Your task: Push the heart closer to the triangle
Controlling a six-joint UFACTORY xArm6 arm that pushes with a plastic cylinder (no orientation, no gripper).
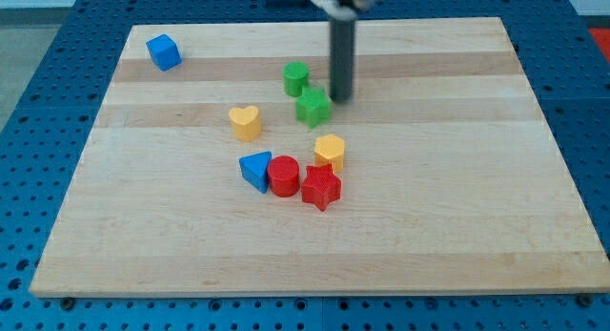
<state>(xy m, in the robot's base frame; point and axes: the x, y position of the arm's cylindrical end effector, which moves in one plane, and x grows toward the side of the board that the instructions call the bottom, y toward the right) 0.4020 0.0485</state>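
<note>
A yellow heart [245, 122] lies left of the board's middle. A blue triangle [255, 169] lies below it, a small gap apart, and touches a red cylinder [283, 175]. My tip [341, 96] stands at the view's upper middle, just right of a green star [313, 107] and well to the right of the heart.
A red star [321, 188] sits right of the red cylinder, with a yellow hexagon block [330, 152] above it. A green block [295, 78] lies above the green star. A blue cube [163, 51] sits near the board's top-left corner. The wooden board [457, 178] lies on a blue perforated table.
</note>
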